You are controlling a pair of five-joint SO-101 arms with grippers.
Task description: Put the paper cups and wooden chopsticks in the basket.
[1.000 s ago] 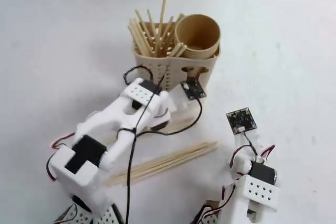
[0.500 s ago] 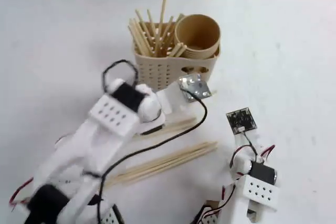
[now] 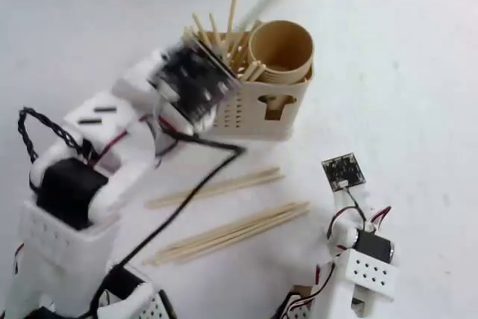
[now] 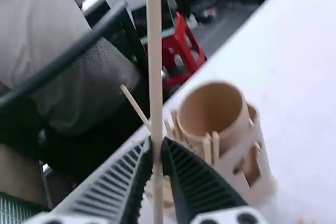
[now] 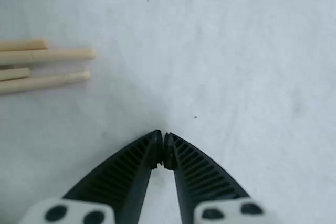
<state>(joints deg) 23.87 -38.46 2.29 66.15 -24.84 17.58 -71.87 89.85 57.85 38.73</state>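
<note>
Above the white table (image 3: pixel 418 72), the left gripper (image 4: pixel 156 148) has risen to the basket (image 3: pixel 269 106), clamped on a chopstick (image 4: pixel 154 51) that looks ready to drop in. The right gripper (image 5: pixel 161 142) sits with its jaws together.

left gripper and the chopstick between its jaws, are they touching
Touching. The left wrist view shows the left gripper shut on the chopstick, both jaws against its sides.

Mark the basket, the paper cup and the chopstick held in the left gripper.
basket (image 3: pixel 254 113), high view, on its front wall.
paper cup (image 3: pixel 282 48), high view, on its inside.
held chopstick (image 4: pixel 154 51), left wrist view, on the shaft, midway up.
</note>
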